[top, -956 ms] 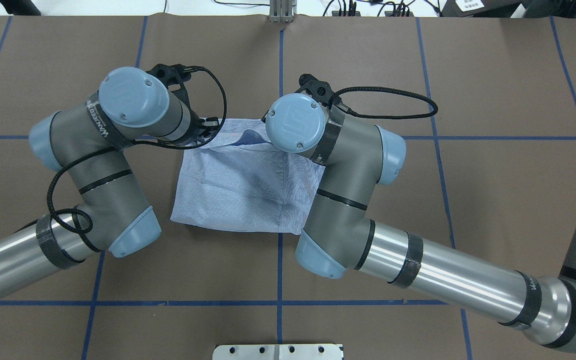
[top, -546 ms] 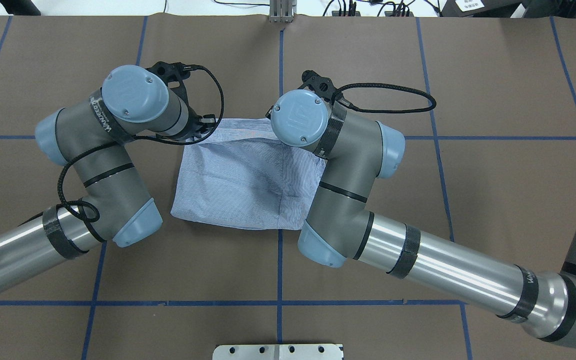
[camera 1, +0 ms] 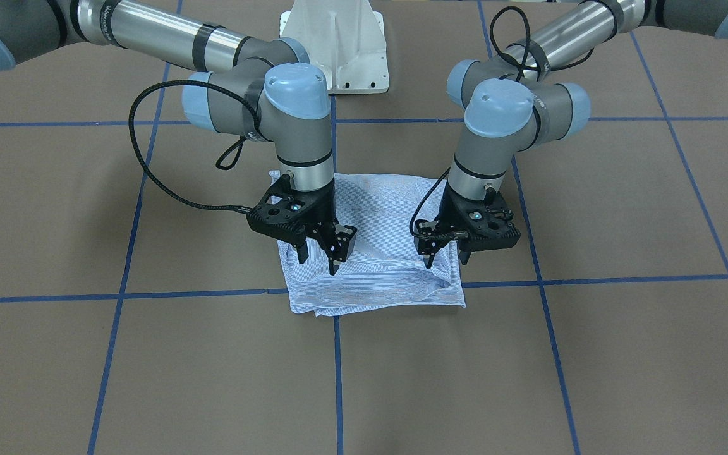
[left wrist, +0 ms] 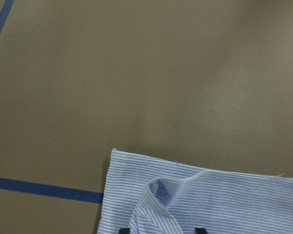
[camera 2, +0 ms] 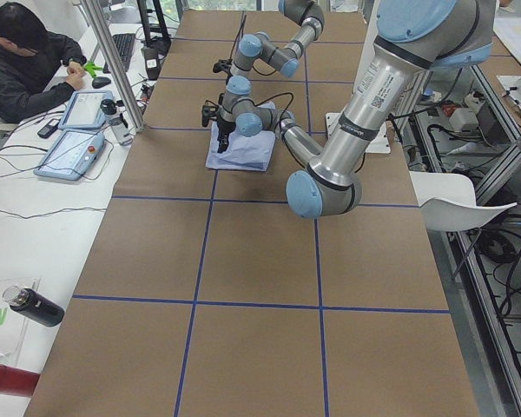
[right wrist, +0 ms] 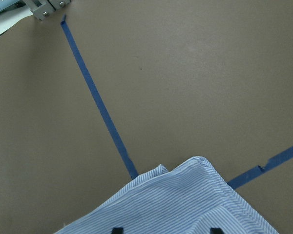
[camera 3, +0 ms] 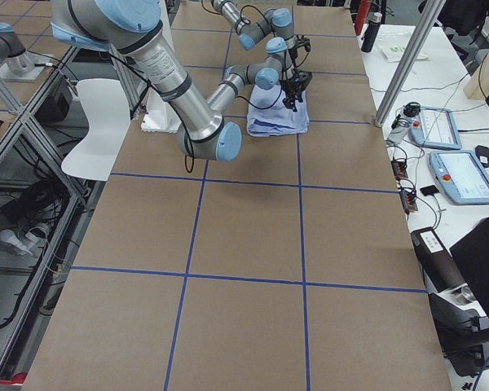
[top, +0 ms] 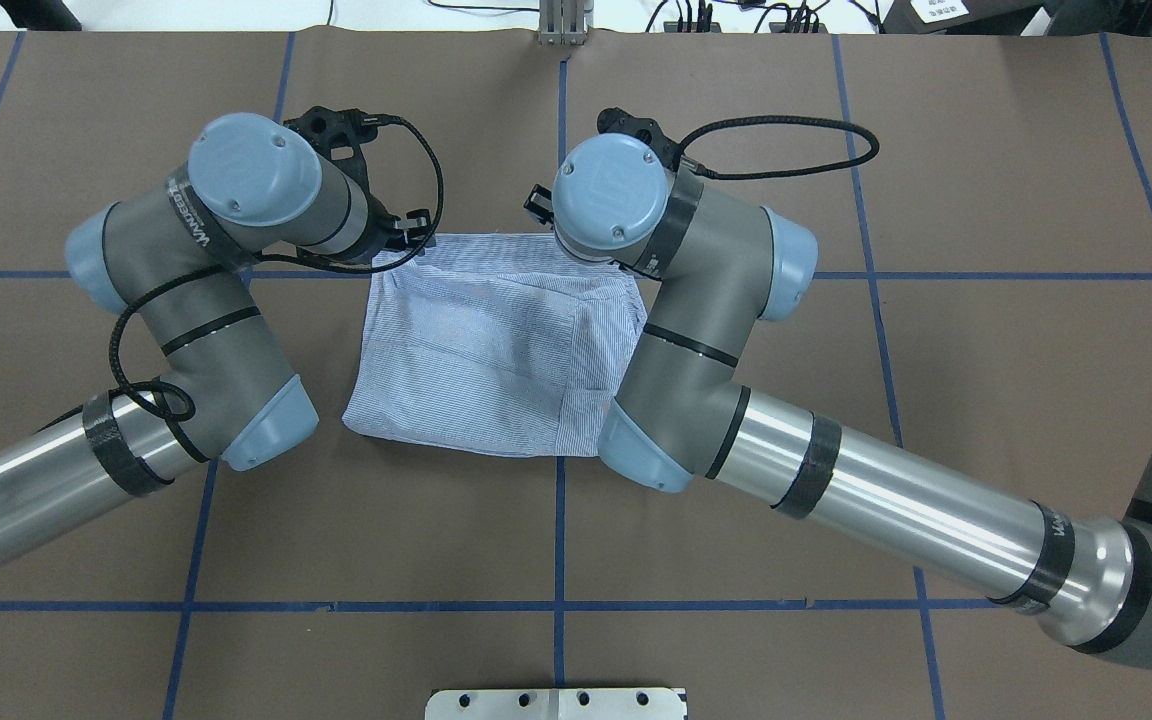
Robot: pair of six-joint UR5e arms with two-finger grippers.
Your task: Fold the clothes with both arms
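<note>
Plainly, right gripper (camera 1: pixel 318 258) and left gripper (camera 1: pixel 445 259) both stand with fingers apart, empty, over the folded shirt (camera 1: pixel 376 278) at the table (camera 1: pixel 149 354) centre. Overhead, the wrist joints (top: pixel 608 195) hide both; wrist views cut off all but fingertips. A second ago the shirt's far edge was bunched up; now it lies flat.
</note>
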